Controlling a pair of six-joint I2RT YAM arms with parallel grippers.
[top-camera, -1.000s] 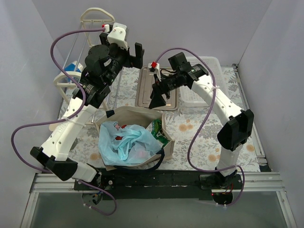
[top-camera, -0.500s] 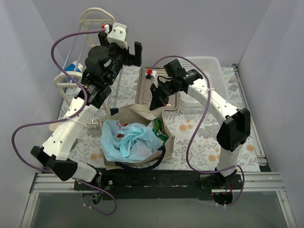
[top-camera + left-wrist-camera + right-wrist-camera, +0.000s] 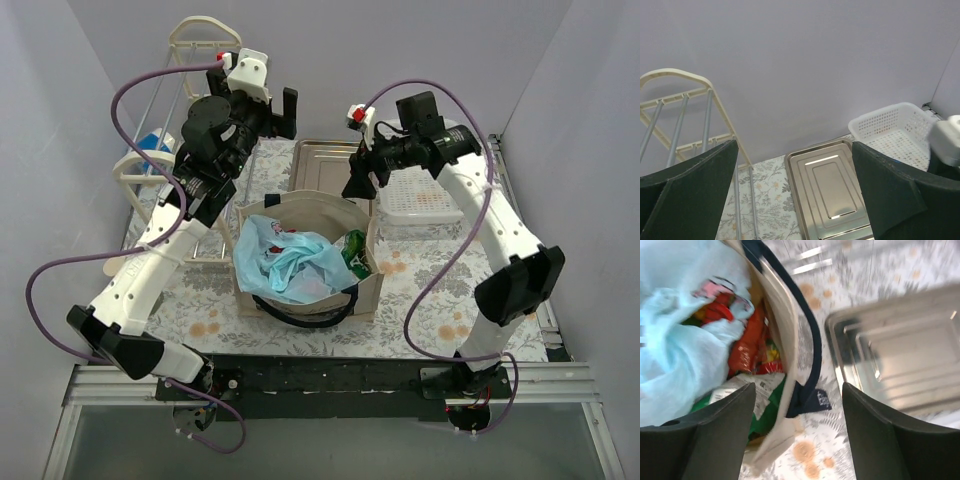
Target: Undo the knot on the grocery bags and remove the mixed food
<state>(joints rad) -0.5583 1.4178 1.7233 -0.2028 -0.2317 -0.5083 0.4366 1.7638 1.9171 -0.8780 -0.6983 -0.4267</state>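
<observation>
The beige tote (image 3: 262,287) with navy handles stands boxy at the table's middle. Inside it lies the crinkly light-blue plastic bag (image 3: 290,265), with a green snack bag (image 3: 355,252) at its right. My right gripper (image 3: 358,188) hangs open just above the tote's far right rim. In the right wrist view the tote's rim (image 3: 782,330) and navy handle (image 3: 810,355) run below the open right gripper (image 3: 797,430), beside the blue bag (image 3: 680,340), an orange-red chip bag (image 3: 747,347) and the green bag (image 3: 765,415). My left gripper (image 3: 275,118) is raised high at the back, open and empty (image 3: 795,195).
A metal tray (image 3: 325,160) lies behind the tote, also in both wrist views (image 3: 832,190) (image 3: 900,360). A white slotted basket (image 3: 435,190) (image 3: 895,130) sits at the back right. A cream drying rack (image 3: 165,150) (image 3: 690,110) with a blue-and-white carton (image 3: 152,140) stands at the back left.
The tote has shifted back and to the right and now stands squarer. My right gripper shut briefly, then opened again and drew up and to the right. The left arm has barely moved.
</observation>
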